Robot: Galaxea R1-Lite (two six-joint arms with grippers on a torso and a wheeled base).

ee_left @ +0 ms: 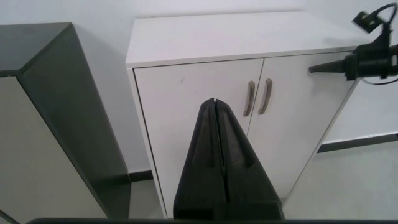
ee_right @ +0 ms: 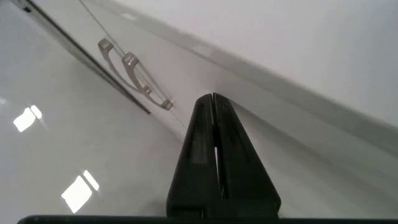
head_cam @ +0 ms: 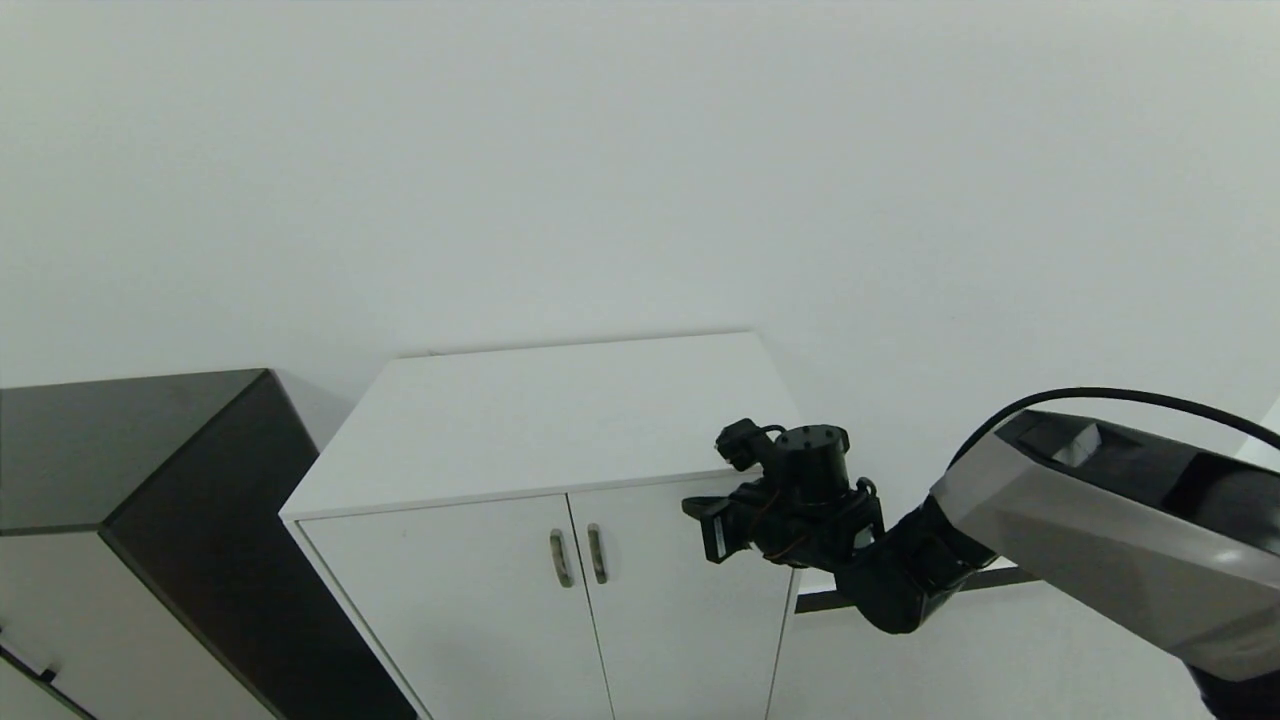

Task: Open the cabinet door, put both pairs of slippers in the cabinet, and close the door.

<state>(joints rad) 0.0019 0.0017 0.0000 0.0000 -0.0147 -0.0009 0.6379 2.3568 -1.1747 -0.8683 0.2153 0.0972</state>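
A white two-door cabinet (head_cam: 480, 600) stands against the wall with both doors closed. Two metal handles (head_cam: 578, 556) sit side by side at the seam between the doors, also seen as handles (ee_left: 258, 97) and handles (ee_right: 134, 74). My right gripper (head_cam: 712, 535) is shut, level with the upper part of the right door (head_cam: 690, 610), to the right of the handles. In the right wrist view the right gripper (ee_right: 212, 102) is close to the door face. My left gripper (ee_left: 214, 104) is shut, held back from the left door (ee_left: 193, 118).
A dark-topped cabinet (head_cam: 150, 470) stands to the left of the white one, with a narrow gap between them. A dark baseboard (head_cam: 880, 595) runs along the wall to the right. The cabinet top (head_cam: 540, 410) is bare.
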